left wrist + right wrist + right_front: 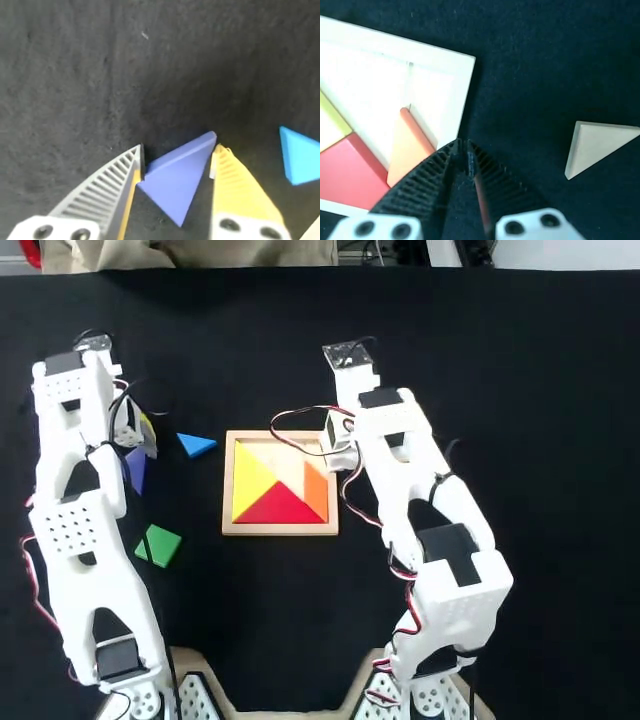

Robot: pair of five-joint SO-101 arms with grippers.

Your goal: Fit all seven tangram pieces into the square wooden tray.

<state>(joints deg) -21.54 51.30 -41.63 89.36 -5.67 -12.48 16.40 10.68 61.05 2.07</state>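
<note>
The square wooden tray (228, 490) is sitting in the middle of the black table (500, 360), holding a yellow triangle (250, 480), a red triangle (285, 507) and an orange parallelogram (317, 490). A light blue triangle (196, 445) and a green square (158, 545) are lying to its left. The left gripper (140, 445) is hanging over a violet-blue piece (135, 472), possibly gripping it.

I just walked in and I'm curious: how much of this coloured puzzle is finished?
Done: the yellow piece, red piece and orange piece lie in the wooden tray. In hand: the left arm's fingers clasp the violet piece. Left on the cloth: the light blue triangle, the green square and the pale triangle.
</note>
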